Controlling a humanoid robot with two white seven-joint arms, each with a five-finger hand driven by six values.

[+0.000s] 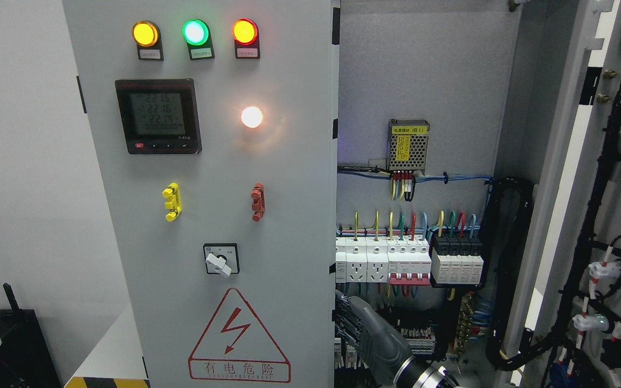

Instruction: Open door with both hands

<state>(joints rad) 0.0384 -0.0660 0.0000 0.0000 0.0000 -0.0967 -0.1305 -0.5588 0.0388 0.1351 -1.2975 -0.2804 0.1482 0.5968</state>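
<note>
The grey cabinet's left door [289, 178] fills the middle of the head view and carries lamps, a meter, a rotary switch and a red warning triangle. Its right edge stands slightly forward of the cabinet body. The right door [564, 178] is swung wide open at the far right, showing its inner side with black cable bundles. My right hand [345, 319] comes up from the bottom edge, right of the middle. Its dark fingers [349, 310] hook around the left door's free right edge low down, their tips hidden behind the door. The left arm does not show.
Inside the open cabinet are a power supply [408, 144], rows of breakers and sockets [407, 261] and coloured wires close behind my hand. A white wall lies left of the cabinet, with a black box [14, 345] at the lower left.
</note>
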